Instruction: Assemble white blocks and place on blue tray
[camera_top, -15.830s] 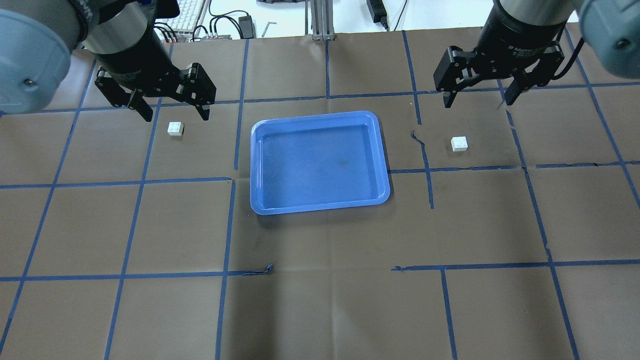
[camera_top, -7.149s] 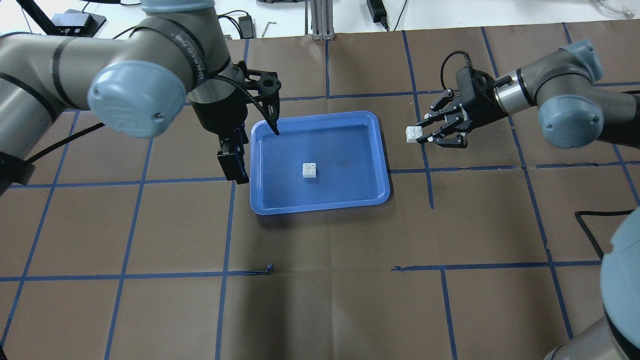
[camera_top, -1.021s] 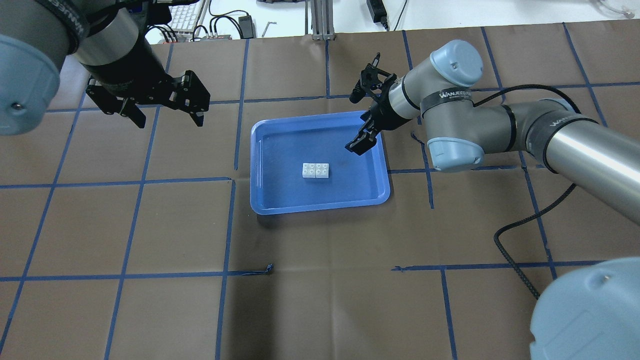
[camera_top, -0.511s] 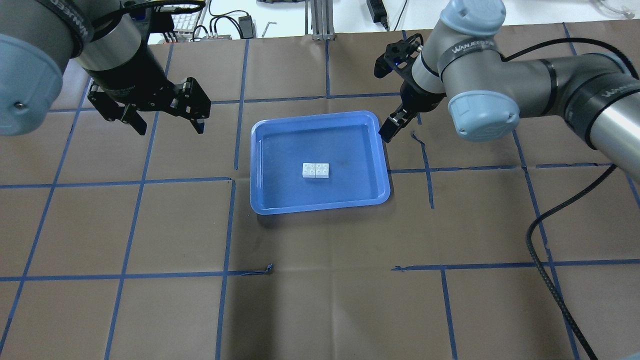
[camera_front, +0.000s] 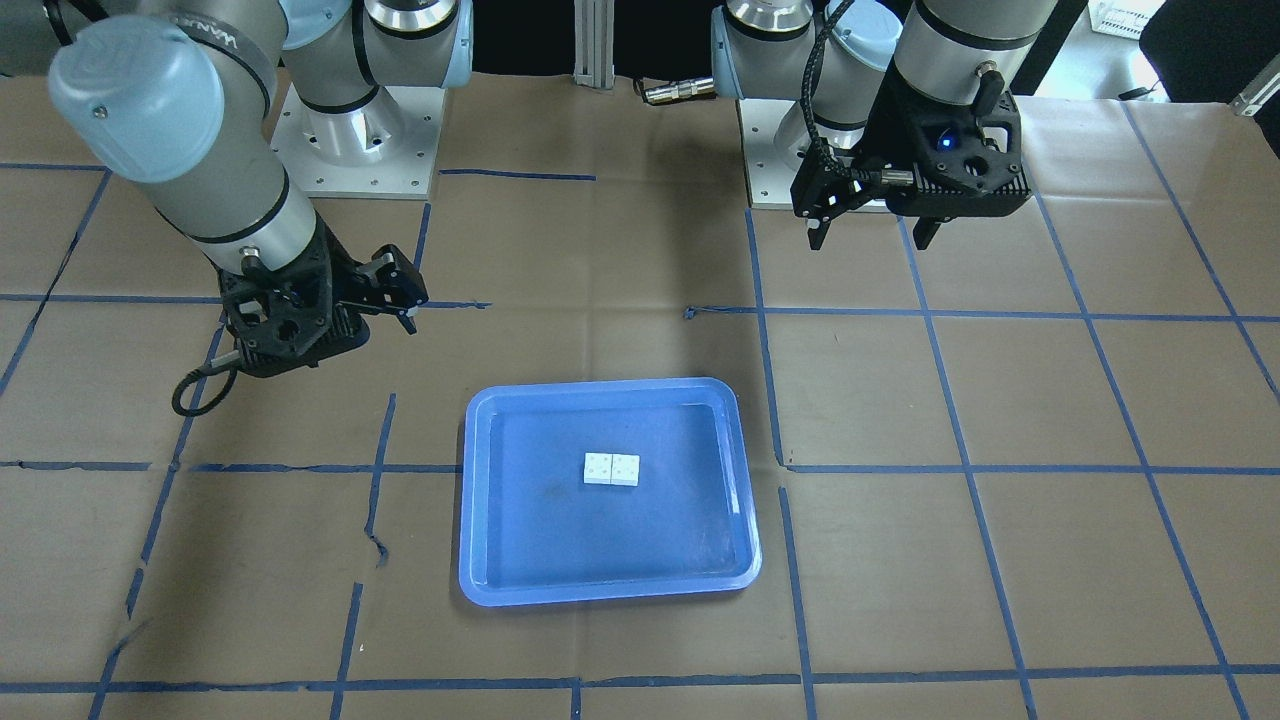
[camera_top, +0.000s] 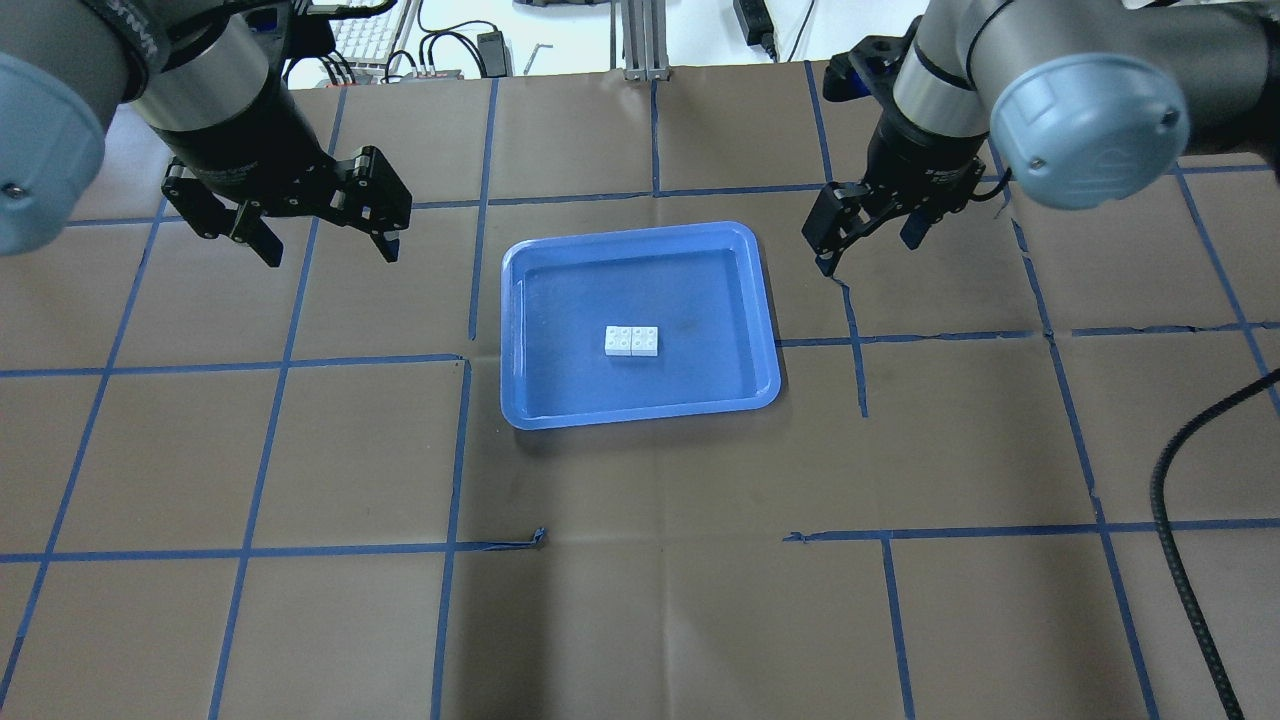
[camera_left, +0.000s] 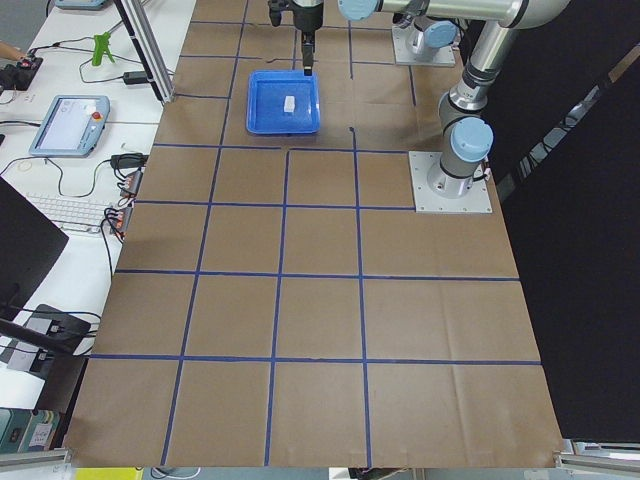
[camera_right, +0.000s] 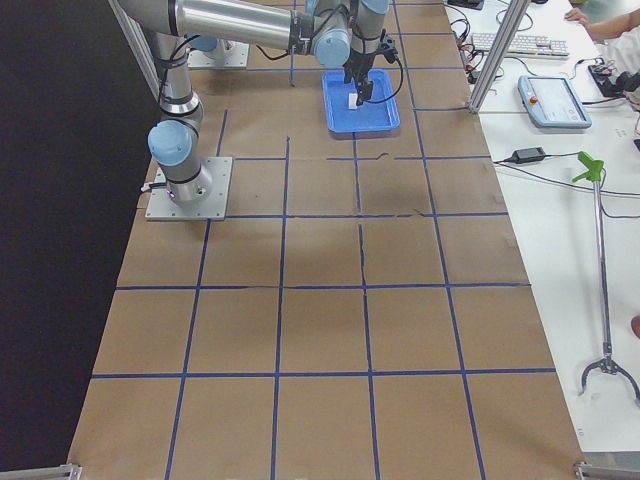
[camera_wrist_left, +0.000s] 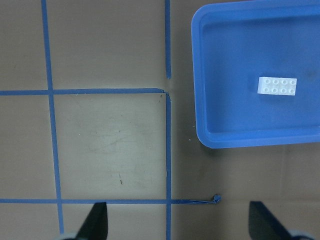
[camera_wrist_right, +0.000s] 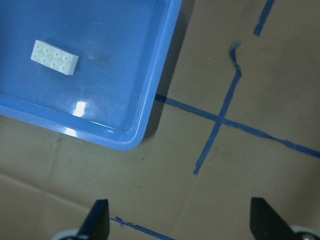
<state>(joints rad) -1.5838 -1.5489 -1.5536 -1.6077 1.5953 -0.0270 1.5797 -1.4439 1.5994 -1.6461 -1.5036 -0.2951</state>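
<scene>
The two white blocks (camera_top: 631, 341) sit joined side by side, studs up, in the middle of the blue tray (camera_top: 640, 231). They also show in the front view (camera_front: 611, 469), the left wrist view (camera_wrist_left: 277, 86) and the right wrist view (camera_wrist_right: 54, 57). My left gripper (camera_top: 330, 247) is open and empty, hanging above the paper left of the tray. My right gripper (camera_top: 866, 247) is open and empty, above the paper just past the tray's far right corner. Neither gripper touches the blocks or the tray (camera_front: 600, 590).
The table is covered in brown paper with a grid of blue tape (camera_top: 460, 450). A keyboard and cables (camera_top: 375, 35) and an aluminium post (camera_top: 640, 45) lie beyond the far edge. The right arm's black cable (camera_top: 1180, 500) hangs over the right side.
My right gripper has pulled back from over the tray's right part to the paper right of it and has risen. The joined blocks stay put. My left gripper has hardly moved.
</scene>
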